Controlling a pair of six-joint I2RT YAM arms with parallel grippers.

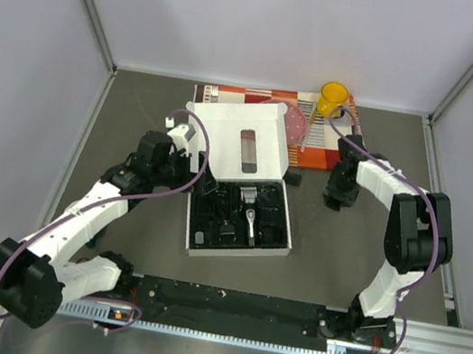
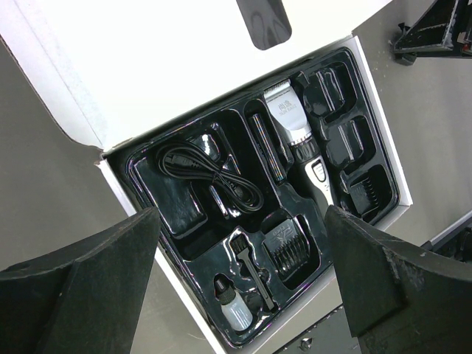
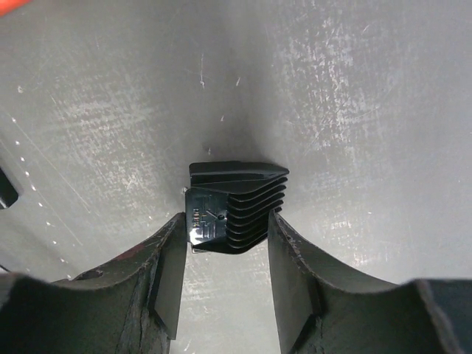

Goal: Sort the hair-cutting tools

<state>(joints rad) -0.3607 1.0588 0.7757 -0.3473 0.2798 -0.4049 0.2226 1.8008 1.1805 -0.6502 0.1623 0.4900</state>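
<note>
The clipper (image 2: 295, 129) and cord (image 2: 210, 177) sit in the tray (image 2: 177, 214); my right fingers (image 3: 166, 280) flank one guard comb (image 3: 232, 203) on the bench (image 3: 354, 110), grip unclear; left fingers (image 2: 96, 295) wide.

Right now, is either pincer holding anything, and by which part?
Left pincer: nothing, open. Right pincer flanks a guard comb by its two sides on the table; a firm grip cannot be told.
</note>
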